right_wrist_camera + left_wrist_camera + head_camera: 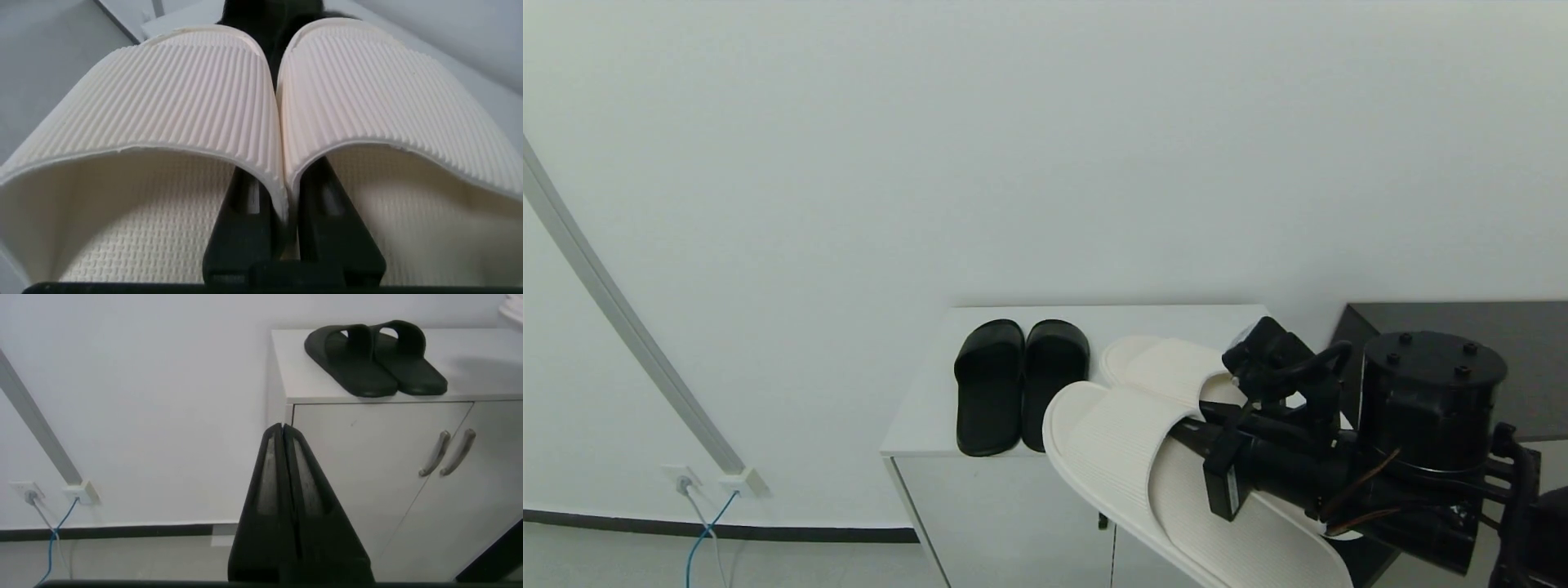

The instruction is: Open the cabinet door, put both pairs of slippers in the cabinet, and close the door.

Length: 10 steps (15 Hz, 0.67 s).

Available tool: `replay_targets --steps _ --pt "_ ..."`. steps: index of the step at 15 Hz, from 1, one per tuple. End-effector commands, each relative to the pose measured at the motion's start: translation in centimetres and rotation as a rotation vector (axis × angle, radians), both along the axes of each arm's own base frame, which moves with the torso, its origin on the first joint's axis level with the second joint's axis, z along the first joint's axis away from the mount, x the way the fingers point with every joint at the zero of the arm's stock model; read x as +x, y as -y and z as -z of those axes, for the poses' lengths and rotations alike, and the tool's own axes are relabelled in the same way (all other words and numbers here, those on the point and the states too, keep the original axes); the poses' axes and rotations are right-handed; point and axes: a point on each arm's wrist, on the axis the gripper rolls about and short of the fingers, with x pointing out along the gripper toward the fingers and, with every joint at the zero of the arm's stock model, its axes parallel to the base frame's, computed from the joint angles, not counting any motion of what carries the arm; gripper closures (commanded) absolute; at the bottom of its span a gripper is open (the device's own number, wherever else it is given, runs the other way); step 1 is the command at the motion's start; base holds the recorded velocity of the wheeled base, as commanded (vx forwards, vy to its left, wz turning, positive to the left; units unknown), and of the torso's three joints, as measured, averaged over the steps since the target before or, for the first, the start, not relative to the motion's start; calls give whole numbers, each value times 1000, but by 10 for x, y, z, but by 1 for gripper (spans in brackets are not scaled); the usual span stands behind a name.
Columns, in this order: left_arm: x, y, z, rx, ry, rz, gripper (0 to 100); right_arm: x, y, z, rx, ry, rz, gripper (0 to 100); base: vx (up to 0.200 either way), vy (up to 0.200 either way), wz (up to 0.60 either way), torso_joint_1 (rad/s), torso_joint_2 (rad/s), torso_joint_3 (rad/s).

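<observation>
The right claw [1192,429] is clenched on the white slippers [1119,441]. Its fingers [245,220] run in under the two ribbed straps and pinch the inner edges together, so the pair hangs side by side off its tip, toes pointing away from it. Beneath the claw is the right end of the cabinet top [927,408], and the nearer slipper juts out past its front edge. I cannot tell whether the far one touches the top.

Just beyond the white toes the black slippers [1021,384] lie flat on the top, side by side and touching. Below the claw the cabinet doors [368,474] are closed, their two handles [448,452] close together at the seam.

The left claw [283,433] is shut on nothing, fingers pressed together, low and off towards the cabinet's left corner.

Behind everything stands a plain pale wall [1013,163]. Far from the right claw a grey rail [613,310] slants down it to sockets [682,476] with cables [707,531], above a dark skirting [727,532]. A dark table [1519,327] stands past the claw's other side.
</observation>
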Motion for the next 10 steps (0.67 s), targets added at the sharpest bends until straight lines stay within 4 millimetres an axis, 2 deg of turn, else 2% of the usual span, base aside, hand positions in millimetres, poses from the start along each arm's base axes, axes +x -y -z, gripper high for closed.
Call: replay_targets --steps 1,4,10 --pt "0 0 0 0 -1 -1 100 2 -3 5 -11 -14 -1 100 -200 0 0 2 -2 2" --pt "0 0 0 0 -1 -1 100 6 0 4 -1 -16 8 100 -200 0 0 -4 -4 1" --pt "0 0 0 -2 -1 -1 100 6 2 4 -3 -16 9 100 0 0 0 0 0 0"
